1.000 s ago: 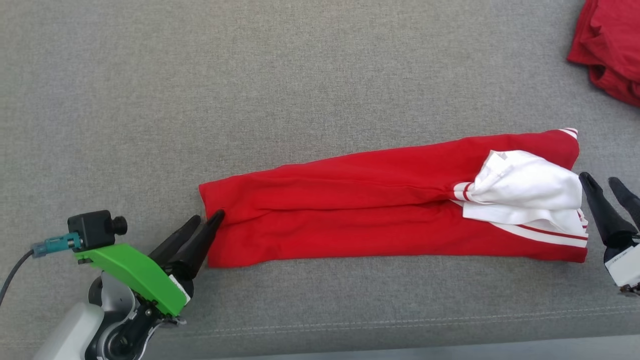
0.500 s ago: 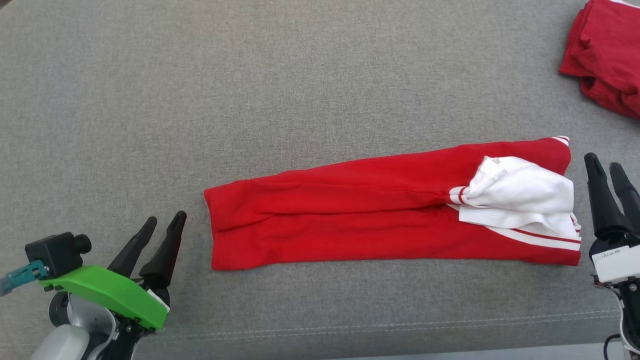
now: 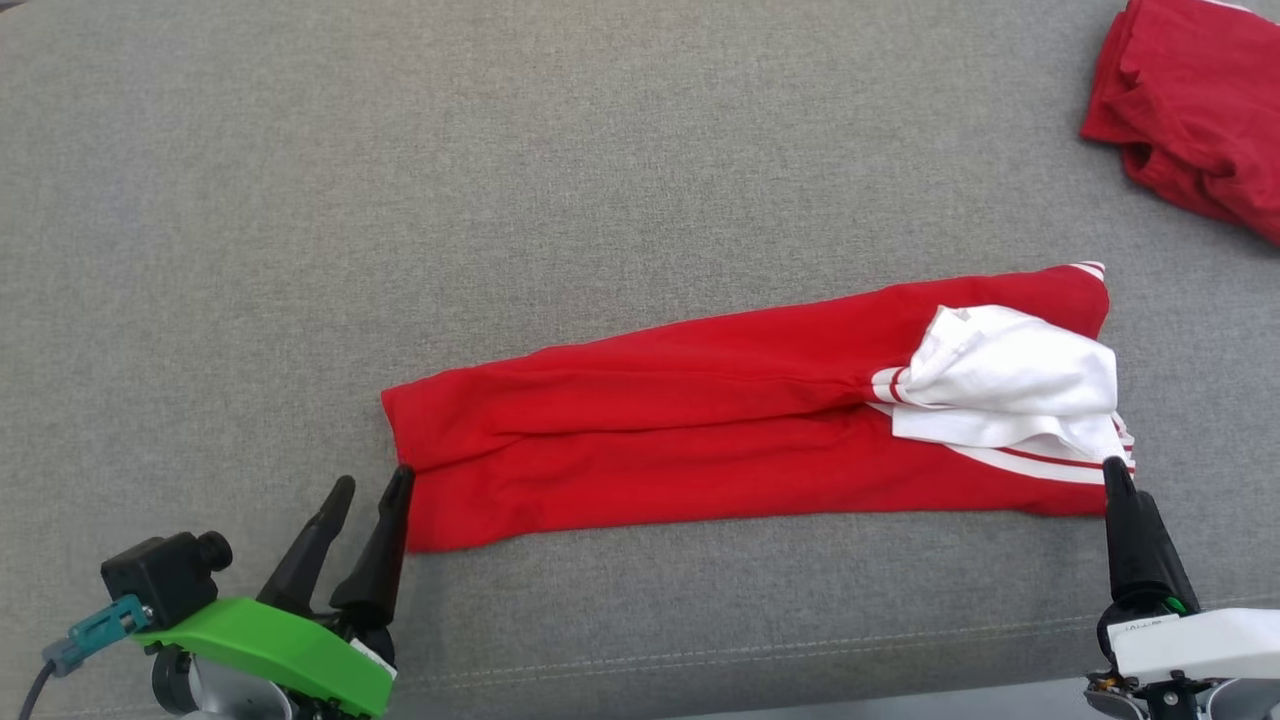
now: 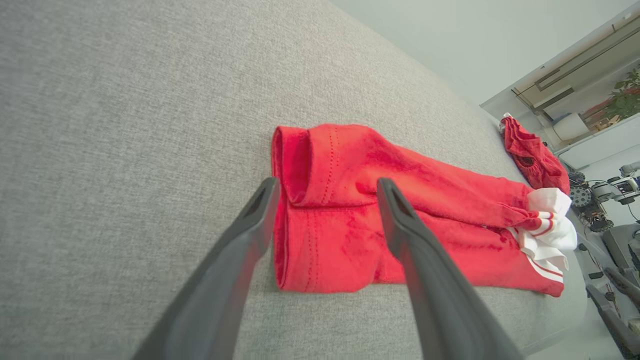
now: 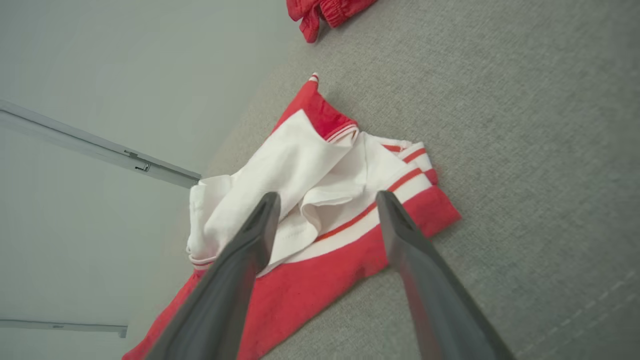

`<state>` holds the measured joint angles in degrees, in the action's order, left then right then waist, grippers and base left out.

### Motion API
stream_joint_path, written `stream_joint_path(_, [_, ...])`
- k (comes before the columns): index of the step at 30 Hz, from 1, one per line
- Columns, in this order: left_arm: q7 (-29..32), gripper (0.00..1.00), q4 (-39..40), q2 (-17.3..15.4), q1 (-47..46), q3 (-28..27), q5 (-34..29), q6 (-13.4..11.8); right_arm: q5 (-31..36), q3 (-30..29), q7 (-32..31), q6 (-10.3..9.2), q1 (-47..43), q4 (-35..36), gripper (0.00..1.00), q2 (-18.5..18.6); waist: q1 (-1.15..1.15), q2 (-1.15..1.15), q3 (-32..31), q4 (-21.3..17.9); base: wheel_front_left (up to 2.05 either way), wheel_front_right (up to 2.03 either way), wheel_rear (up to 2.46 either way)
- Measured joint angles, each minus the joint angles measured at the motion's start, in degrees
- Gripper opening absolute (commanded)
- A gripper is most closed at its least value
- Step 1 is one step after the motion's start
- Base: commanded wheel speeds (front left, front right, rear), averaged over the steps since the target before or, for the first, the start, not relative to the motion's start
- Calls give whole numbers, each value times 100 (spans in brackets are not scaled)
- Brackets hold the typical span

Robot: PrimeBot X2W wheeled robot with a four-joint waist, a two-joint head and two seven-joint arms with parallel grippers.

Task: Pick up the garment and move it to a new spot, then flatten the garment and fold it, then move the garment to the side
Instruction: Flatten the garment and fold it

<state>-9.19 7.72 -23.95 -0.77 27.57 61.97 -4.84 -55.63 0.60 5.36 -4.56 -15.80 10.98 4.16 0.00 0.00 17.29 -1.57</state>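
The garment [image 3: 700, 450] is red with a white, red-striped end [image 3: 1005, 380], folded into a long strip lying flat on the grey surface. My left gripper [image 3: 373, 480] stands open at the strip's near left corner, its right fingertip above the hem. In the left wrist view the open left gripper [image 4: 327, 182] straddles the folded red end [image 4: 450, 200]. My right gripper [image 3: 1112, 470] points at the near right corner, seen edge-on. In the right wrist view it [image 5: 327, 196] is open over the white cloth [image 5: 290, 160], holding nothing.
A second crumpled red garment [image 3: 1200, 110] lies at the far right corner, also seen as a red heap [image 4: 532, 155] and a red bundle [image 5: 325, 7]. The grey fabric surface [image 3: 500, 200] has a stitched front edge [image 3: 700, 655] just below the grippers.
The left gripper drew back from the garment's left end, then returned to its near left corner. The right gripper swung from beside the right end to the near right corner. The camera shifted slightly.
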Motion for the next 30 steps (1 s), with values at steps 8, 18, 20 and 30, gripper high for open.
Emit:
stream_joint_path(8, [-45, 100, 177, 46, 64, 107, -247, -71, -221, -8, 126, 121, -30, -406, 100, -67, 0, 0, 129, -71, 0, 0, 0])
stream_joint_path(18, [-38, 100, 324, -43, 92, 26, -356, -131, -555, 213, 196, 424, 121, -1025, 100, -143, 0, 0, 293, -152, 0, 0, 0])
stream_joint_path(20, [-34, 100, 352, -62, 136, -4, -369, -133, -631, 257, 201, 525, 250, -1139, 100, -144, 0, 0, 312, -176, 0, 0, 0])
stream_joint_path(30, [157, 100, 424, -71, 196, -21, -370, -200, -867, 350, 229, 905, 761, -1613, 100, -149, 0, 0, 334, -179, 0, 0, 0])
